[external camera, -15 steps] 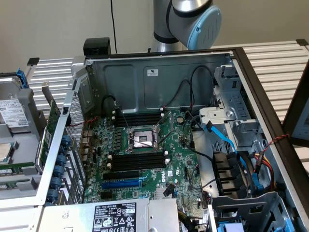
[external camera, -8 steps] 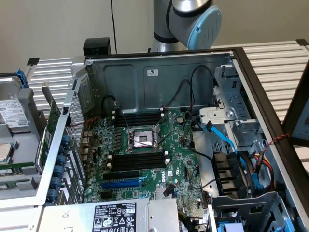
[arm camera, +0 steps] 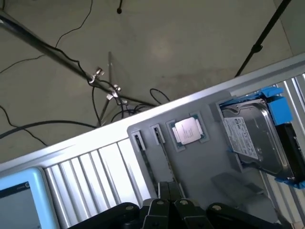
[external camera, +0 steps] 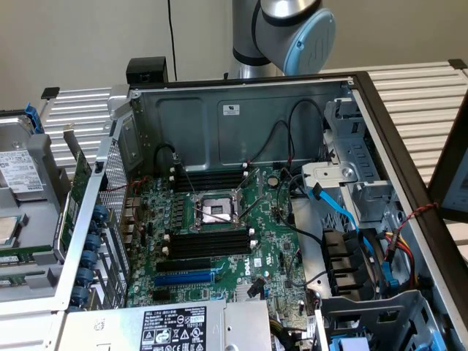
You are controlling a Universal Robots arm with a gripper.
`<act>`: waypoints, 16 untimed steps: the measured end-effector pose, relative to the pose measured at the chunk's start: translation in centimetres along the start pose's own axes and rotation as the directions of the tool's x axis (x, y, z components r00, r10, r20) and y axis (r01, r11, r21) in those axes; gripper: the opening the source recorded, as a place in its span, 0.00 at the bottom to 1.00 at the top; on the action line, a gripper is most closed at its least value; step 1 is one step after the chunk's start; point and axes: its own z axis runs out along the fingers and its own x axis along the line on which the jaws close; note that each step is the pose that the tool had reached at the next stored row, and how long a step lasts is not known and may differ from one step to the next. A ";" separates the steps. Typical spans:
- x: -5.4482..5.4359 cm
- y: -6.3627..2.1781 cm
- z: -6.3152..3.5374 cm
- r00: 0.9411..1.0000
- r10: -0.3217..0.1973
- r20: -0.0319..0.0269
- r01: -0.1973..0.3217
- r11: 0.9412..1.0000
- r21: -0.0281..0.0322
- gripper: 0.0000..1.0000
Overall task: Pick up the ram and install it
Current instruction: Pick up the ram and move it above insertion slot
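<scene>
Two narrow grooves in the gray tray (arm camera: 205, 162), each with a thin stick on edge; the one nearer the CPU (arm camera: 187, 131) taken here as the ram (arm camera: 164, 157), too thin for label or chips to show. Sits outside the case (external camera: 241, 117), at the exterior view's far left, just beside the CPU, with the drive (arm camera: 252, 138) beyond that. Not yet picked: gripper (arm camera: 167, 186) above the tray at one end of the ram's groove, fingers (arm camera: 163, 191) pressed together, nothing pinched between them; contact with the stick impossible to tell. Looks like the approach stage of the pick, with installation untouched: black slots (external camera: 208, 245) on either side of the socket (external camera: 212, 212) look bare. For a grasp, probably calls for spread fingers, one on each flat face, squared to the stick and centred along it to avoid tilt on lifting; for seating, calls for the lower edge lined up along a slot. Long axis flat along the tray, parallel to the neighbouring stick; in the exterior view runs nearly left to right, one end toward the case, the other cut off by the frame's left edge. Roughly matches the run of the black slots, so probably little turning needed.
</scene>
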 end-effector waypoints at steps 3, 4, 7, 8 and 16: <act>0.0 0.00 0.02 0.999 -0.048 -0.005 0.048 0.999 0.007 0.11; 0.0 0.00 0.04 0.998 -0.060 -0.004 0.060 0.998 0.013 0.11; 0.0 0.00 0.09 0.996 -0.093 0.002 0.093 0.995 0.040 0.11; 0.0 -0.01 0.12 0.995 -0.104 0.002 0.104 0.993 0.047 0.11; -0.1 -0.41 0.22 0.983 -0.186 -0.003 0.186 0.981 0.049 0.11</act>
